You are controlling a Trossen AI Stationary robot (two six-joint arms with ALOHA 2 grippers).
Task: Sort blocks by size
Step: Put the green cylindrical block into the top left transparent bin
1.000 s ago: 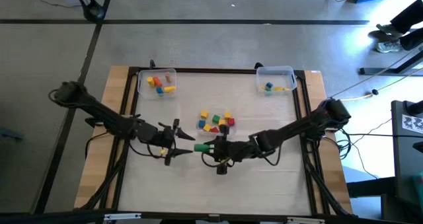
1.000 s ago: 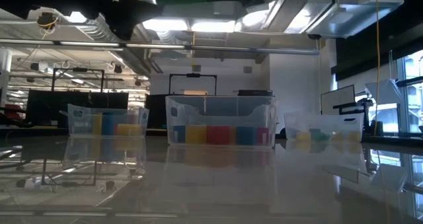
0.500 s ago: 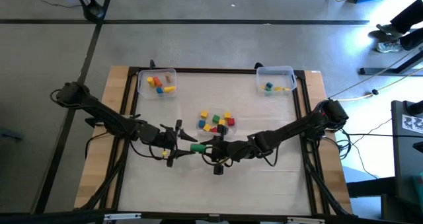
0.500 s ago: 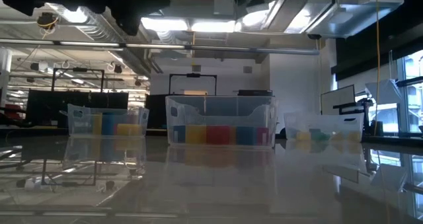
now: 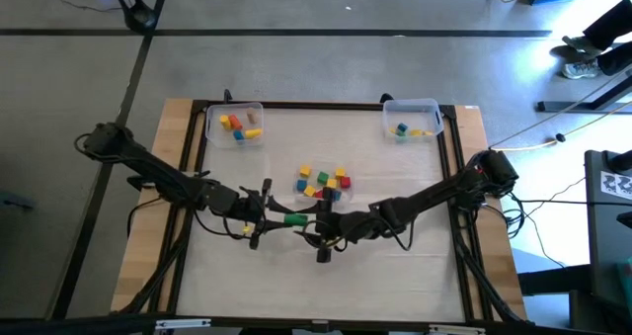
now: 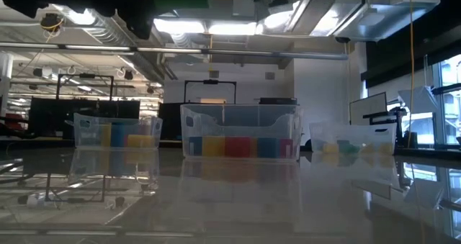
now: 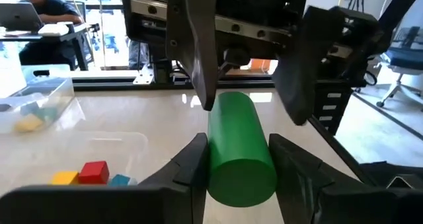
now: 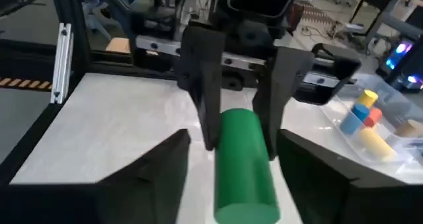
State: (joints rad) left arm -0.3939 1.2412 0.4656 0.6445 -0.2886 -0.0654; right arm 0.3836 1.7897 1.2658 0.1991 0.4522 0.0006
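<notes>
A green cylinder [image 5: 294,219] hangs level above the table's middle, between my two grippers, which face each other. My left gripper [image 5: 279,218] comes from the table's left and is shut on the cylinder. My right gripper [image 5: 312,222] comes from the right; its fingers [image 8: 301,168] are open and stand on either side of the cylinder's other end [image 8: 246,178]. A pile of tiny red, yellow, green and blue blocks [image 5: 322,183] lies in a clear bin just beyond them. My left gripper pinches the cylinder's round sides [image 7: 218,168] between its two fingers, at the end nearest the table's left. The fingers [image 8: 206,98] come level from the table's left and lie along the cylinder. The cylinder is level and lifted clear of the table.
A clear bin [image 5: 235,125] with a few orange and yellow blocks stands at the far left corner. Another clear bin [image 5: 413,118] with a few blocks stands at the far right. The low view shows three clear bins [image 6: 240,132] with coloured blocks across the table.
My left gripper has closed on the green cylinder. My right gripper and the cylinder have moved a little toward the table's left, so the two grippers now meet at the cylinder.
</notes>
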